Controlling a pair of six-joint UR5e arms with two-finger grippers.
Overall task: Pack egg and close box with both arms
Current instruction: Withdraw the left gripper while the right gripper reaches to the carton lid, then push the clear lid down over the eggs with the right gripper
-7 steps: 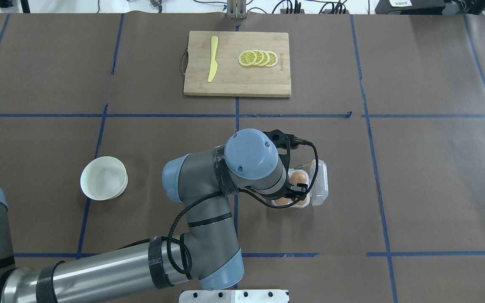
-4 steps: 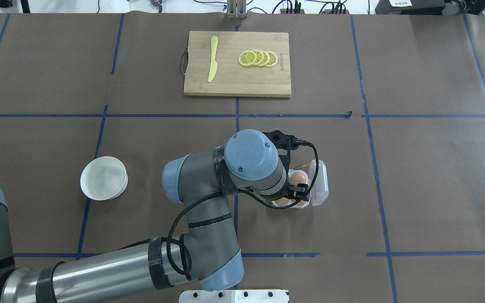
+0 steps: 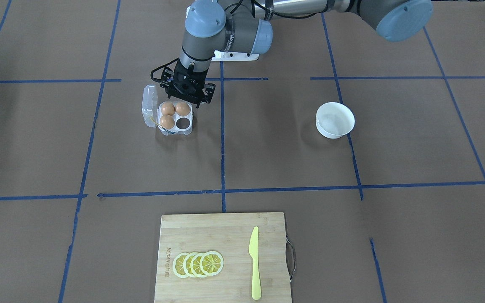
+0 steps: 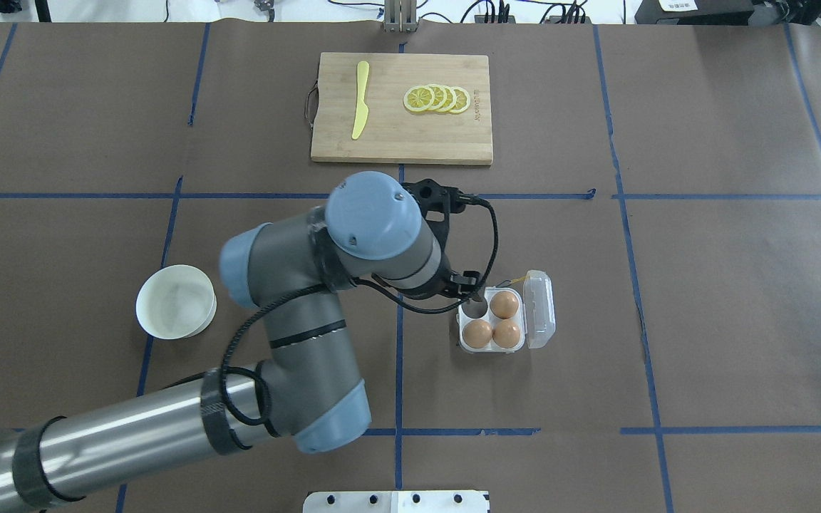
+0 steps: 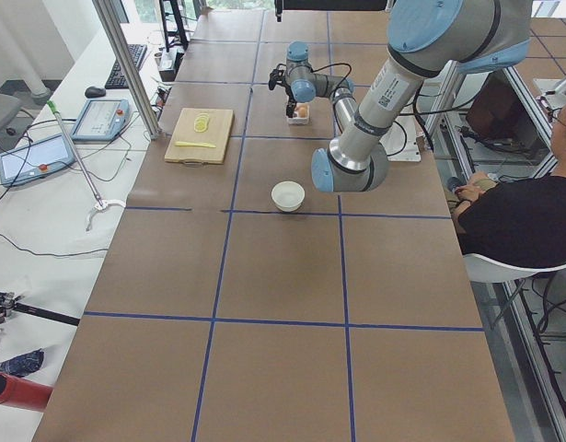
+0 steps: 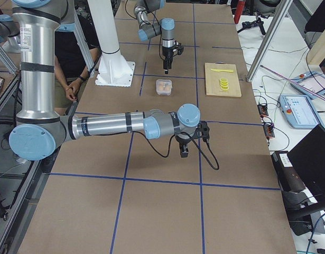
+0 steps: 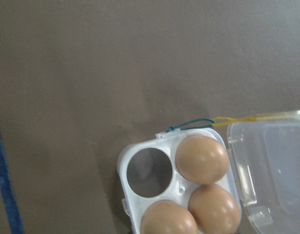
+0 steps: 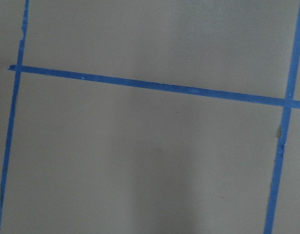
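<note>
The clear box (image 4: 462, 340) sits mid-table with its lid (image 4: 541, 308) open to the right. Three orange-brown eggs fill three cells: one at the far right (image 4: 504, 304), two at the near side (image 4: 478, 333). The far left cell (image 4: 474, 308) is empty. The left wrist view shows the same: eggs (image 7: 202, 158), empty cell (image 7: 150, 171), lid (image 7: 271, 165), yellow string (image 7: 247, 118). My left gripper (image 4: 467, 287) hangs just beyond the box's far left corner, open and empty (image 3: 187, 97). My right gripper (image 6: 184, 152) hovers over bare table far to the right; it is open and empty.
A white bowl (image 4: 175, 301) stands left of the left arm. A wooden cutting board (image 4: 401, 139) at the far centre holds lemon slices (image 4: 437, 99) and a yellow knife (image 4: 360, 100). Blue tape lines cross the brown table cover.
My left gripper has lifted off the box and pulled back to the far left. The box, partly covered before, now shows three eggs and one empty cell.
</note>
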